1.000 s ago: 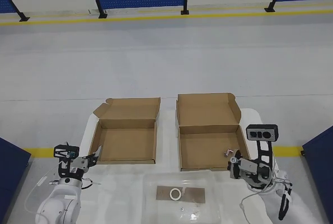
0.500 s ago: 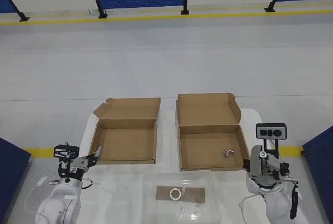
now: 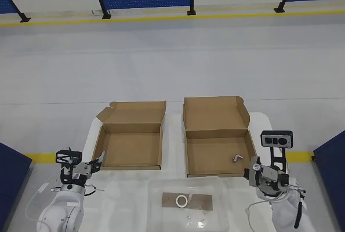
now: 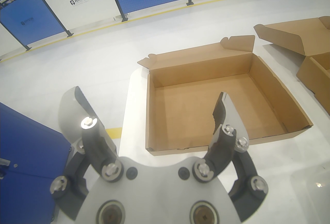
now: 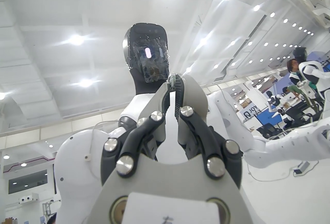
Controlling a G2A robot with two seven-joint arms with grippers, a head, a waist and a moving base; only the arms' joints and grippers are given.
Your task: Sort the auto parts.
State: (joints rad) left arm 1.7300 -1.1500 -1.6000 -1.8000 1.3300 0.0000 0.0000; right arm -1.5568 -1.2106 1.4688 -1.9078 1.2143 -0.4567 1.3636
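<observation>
White factory floor with a yellow line runs behind the white table (image 3: 126, 185), on which two open cardboard boxes stand side by side. Left box (image 3: 129, 148) has a bare floor; right box (image 3: 210, 153) has one small bent metal part (image 3: 237, 156) lying near its front corner on the right arm's side. Closer to the robot, between the arms, a clear tray (image 3: 155, 194) carries a cardboard strip (image 3: 202, 202) with a white ring (image 3: 182, 200) flat on it, and some tiny bits (image 3: 200, 223) that are too small to identify.

The left gripper (image 4: 149, 96) hangs just beside the left box's front corner, jaws spread wide and empty. The right gripper (image 5: 173, 80) is tilted upward beside the right box, jaws drawn together to a sliver; whether a speck sits at the tips I cannot tell.

The ring looks thin, light and stiff, and probably slides easily on the cardboard. Lying flat, it offers little height, so the best hold is likely one fingertip inside the hole and one outside, pinching the band. The metal part looks rigid, light and slick; pinch across its longer leg
</observation>
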